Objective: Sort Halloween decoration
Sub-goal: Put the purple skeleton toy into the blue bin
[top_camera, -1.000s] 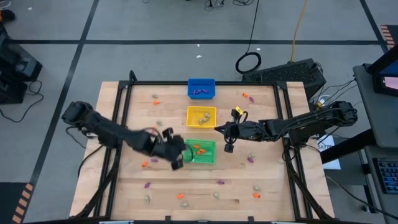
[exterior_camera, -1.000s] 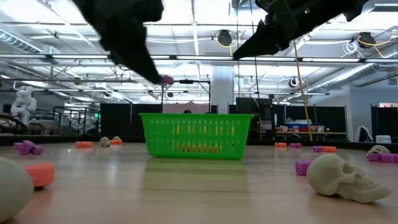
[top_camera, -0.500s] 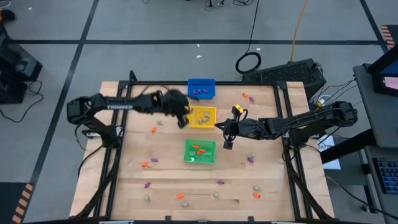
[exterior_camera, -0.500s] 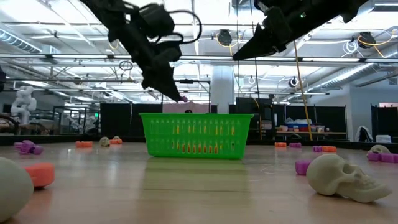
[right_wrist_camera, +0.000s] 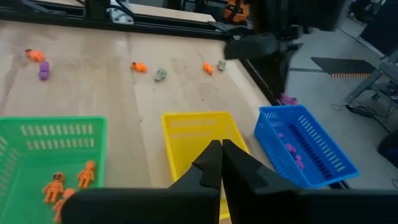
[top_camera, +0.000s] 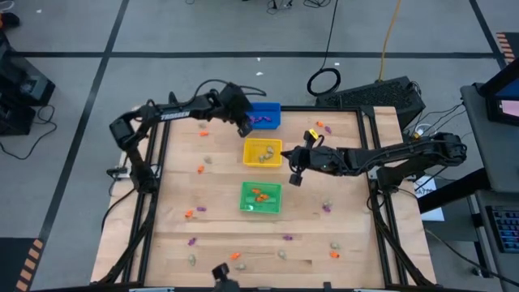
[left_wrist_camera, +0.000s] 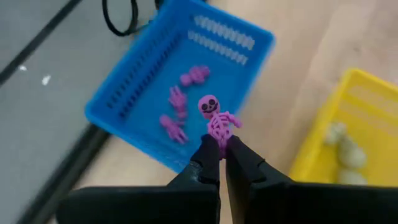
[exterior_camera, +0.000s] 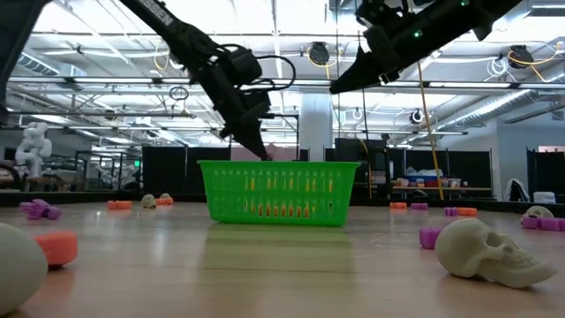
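Grey floor (top_camera: 203,32), black tape lines, ceiling lights (exterior_camera: 291,18)

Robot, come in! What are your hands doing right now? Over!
Left gripper shut on purple skeleton, over blue bin. Right gripper shut, empty, hovering near yellow bin. Nothing in the way.

The pale wooden plank counter (top_camera: 170,235) looks smooth and shiny. The blue slotted plastic bin (left_wrist_camera: 143,93) has a slight sheen (ribbed walls), and the tiny purple plastic skeleton (left_wrist_camera: 219,122) looks glossy.
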Available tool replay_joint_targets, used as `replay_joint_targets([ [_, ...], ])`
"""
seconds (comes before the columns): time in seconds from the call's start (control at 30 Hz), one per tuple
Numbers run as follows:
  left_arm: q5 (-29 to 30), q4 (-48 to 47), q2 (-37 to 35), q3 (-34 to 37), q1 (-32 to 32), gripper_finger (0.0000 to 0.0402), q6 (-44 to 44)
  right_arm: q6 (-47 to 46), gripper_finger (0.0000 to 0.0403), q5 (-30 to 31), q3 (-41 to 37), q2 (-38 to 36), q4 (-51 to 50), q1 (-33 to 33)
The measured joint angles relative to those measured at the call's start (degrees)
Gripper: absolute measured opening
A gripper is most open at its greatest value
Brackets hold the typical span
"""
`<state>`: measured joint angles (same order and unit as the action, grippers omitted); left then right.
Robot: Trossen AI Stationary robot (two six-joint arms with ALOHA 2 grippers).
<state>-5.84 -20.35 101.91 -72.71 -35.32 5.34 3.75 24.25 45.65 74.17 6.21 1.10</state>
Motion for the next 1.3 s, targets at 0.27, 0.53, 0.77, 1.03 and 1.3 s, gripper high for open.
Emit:
replay_joint_targets([
  [0.27,0.0,-5.8,8.8,-10.7,-1.8,0.0001,4.0,1.1,0.0,-0.1,0.0,0.0,0.0,-1.1],
  [0.53,0.1,-7.2,14.4,-17.6,-1.9,0.0001,4.6,0.9,0.0,-0.2,0.0,0.0,-0.1,-1.4],
  [0.77,1.0,-7.9,15.9,-19.2,-2.2,0.0001,4.6,0.8,0.0,-0.3,0.0,0.0,-0.1,-1.4],
  [1.03,3.0,-8.1,15.9,-19.3,-2.3,0.0013,4.1,0.5,0.0,-0.3,0.0,0.0,0.0,-1.5],
  [1.3,3.0,-8.5,15.9,-19.3,-2.3,0.007,4.0,0.4,0.0,-0.3,0.0,0.0,0.0,-1.5],
])
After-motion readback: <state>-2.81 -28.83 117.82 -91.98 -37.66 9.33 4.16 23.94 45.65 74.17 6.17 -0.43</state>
